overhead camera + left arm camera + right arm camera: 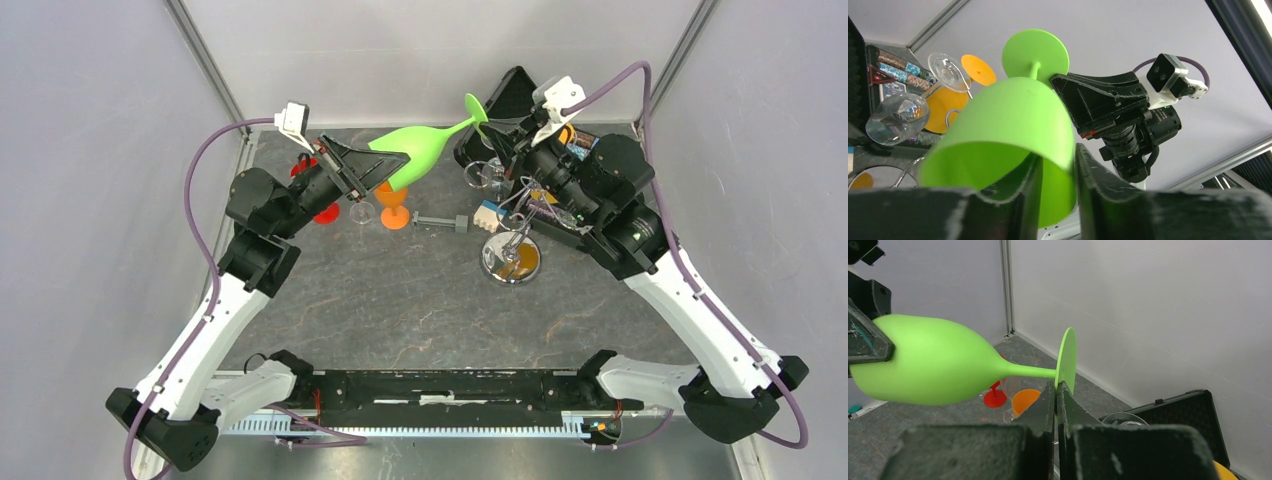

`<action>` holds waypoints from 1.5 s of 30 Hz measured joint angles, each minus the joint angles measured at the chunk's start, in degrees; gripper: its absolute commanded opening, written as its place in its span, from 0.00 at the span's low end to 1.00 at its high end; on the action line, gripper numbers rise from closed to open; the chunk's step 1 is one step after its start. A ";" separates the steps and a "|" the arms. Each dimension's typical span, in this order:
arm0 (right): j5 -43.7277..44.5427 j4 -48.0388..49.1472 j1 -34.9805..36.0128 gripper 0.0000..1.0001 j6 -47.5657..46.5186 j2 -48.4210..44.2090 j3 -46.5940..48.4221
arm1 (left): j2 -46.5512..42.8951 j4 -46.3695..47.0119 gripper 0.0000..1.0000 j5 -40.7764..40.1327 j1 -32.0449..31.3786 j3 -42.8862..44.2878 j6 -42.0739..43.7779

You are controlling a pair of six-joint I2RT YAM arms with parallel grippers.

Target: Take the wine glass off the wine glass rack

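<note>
A bright green wine glass (415,150) hangs sideways in the air between my two grippers, above the back of the table. My left gripper (385,170) is shut on the bowl's rim, with one finger inside the bowl and one outside (1055,160). My right gripper (487,125) is shut on the lower edge of the glass's round foot (1056,387). The silver wine glass rack (511,258), with its round mirrored base, stands on the table below the right arm. A clear glass (493,175) hangs from its scroll arms.
An orange glass (394,205), a small clear glass (362,212) and a red glass (322,212) stand on the table under the green one. An open black case (510,95) lies at the back right. A small grey tool (440,222) lies mid-table.
</note>
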 measured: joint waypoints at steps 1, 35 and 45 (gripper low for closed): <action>-0.04 0.00 0.00 0.00 0.00 0.15 -0.09 | -0.07 -0.15 0.14 -0.33 0.00 0.00 -0.13; 6.32 -2.91 0.02 0.90 -6.32 -11.15 -7.82 | 4.72 -61.75 0.02 -47.36 5.88 14.53 40.92; 8.85 -4.42 0.02 0.91 -7.89 -14.82 -11.32 | 20.11 -67.14 0.02 -35.54 19.54 14.95 43.47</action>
